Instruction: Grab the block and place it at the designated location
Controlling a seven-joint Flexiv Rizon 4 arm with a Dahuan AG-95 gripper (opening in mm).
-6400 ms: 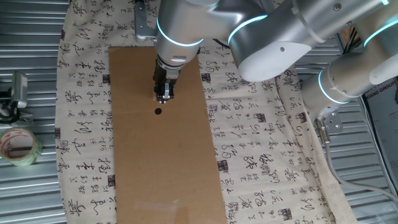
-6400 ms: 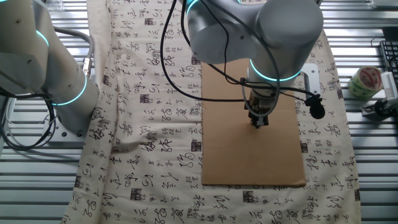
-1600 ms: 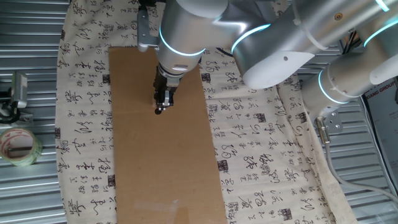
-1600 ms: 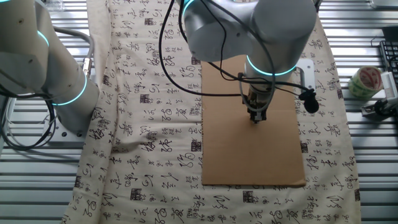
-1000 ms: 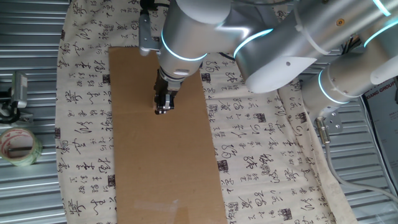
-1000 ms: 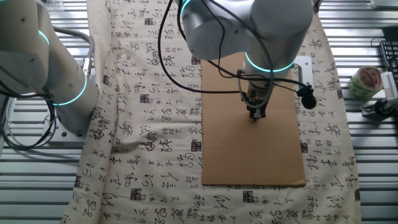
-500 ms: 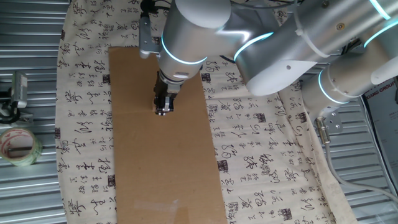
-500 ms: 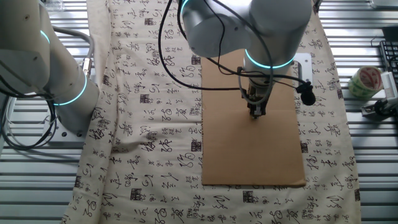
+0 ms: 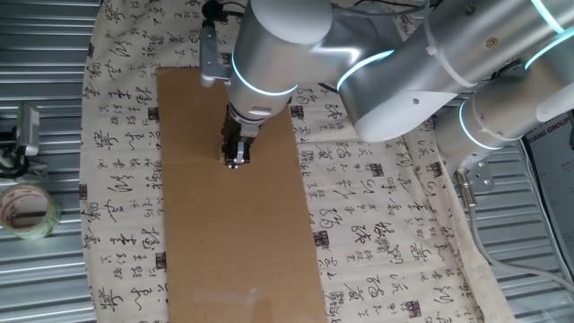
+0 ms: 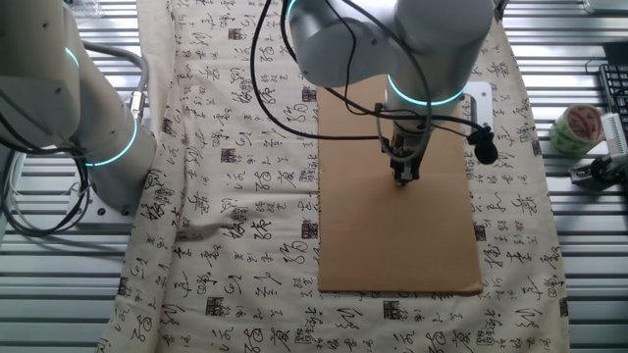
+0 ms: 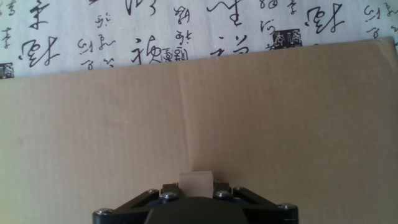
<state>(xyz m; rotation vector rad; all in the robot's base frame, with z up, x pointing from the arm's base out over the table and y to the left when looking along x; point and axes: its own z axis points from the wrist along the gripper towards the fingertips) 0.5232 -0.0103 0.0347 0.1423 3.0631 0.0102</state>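
My gripper (image 9: 235, 161) stands upright with its tip down on the brown cardboard sheet (image 9: 206, 233), in its upper half; it also shows in the other fixed view (image 10: 403, 177). In the hand view the light tan block (image 11: 196, 180) sits between the two fingertips (image 11: 169, 188) of the gripper (image 11: 196, 188), which close against its sides. The block rests at or just above the cardboard. The black dot shows in no view; the gripper tip stands where it was and covers it.
The cardboard lies on a white cloth with black calligraphy (image 9: 377, 206). A tape roll (image 9: 27, 211) and a metal clip stand (image 9: 27, 135) sit to the left on the slatted metal table. The arm's large body hangs over the cardboard's far end.
The gripper with the block has moved from beside the black dot onto it and lowered to the cardboard. The dot, visible earlier, is now covered. Over the last half second it barely moves.
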